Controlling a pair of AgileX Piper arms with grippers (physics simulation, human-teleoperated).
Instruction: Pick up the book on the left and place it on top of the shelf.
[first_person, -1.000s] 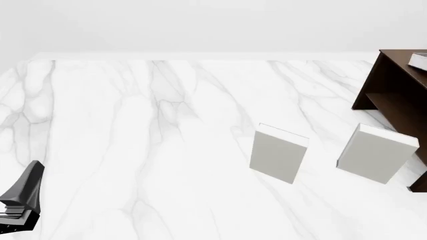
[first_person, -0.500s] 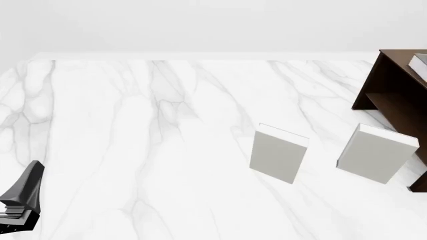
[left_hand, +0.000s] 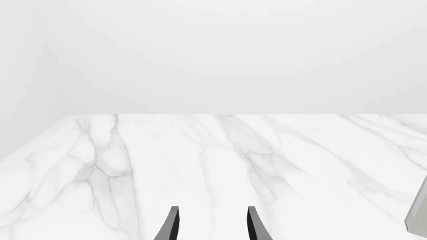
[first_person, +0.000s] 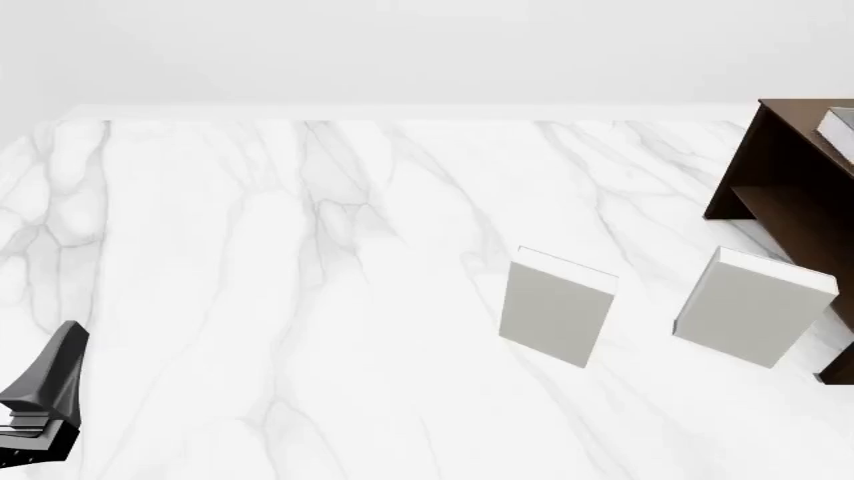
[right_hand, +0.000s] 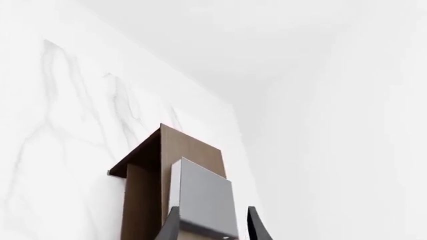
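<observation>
Shows the book shifted slightly lower than a second ago, lying on the shelf top at 3 o'clock, right gripper spread astride it, left gripper spread and empty; lift straight off without nudging.

Bare marble table lies open ahead of the left gripper, while between the right gripper's spread jaws a grey book seemingly blocks, on the shelf.
</observation>
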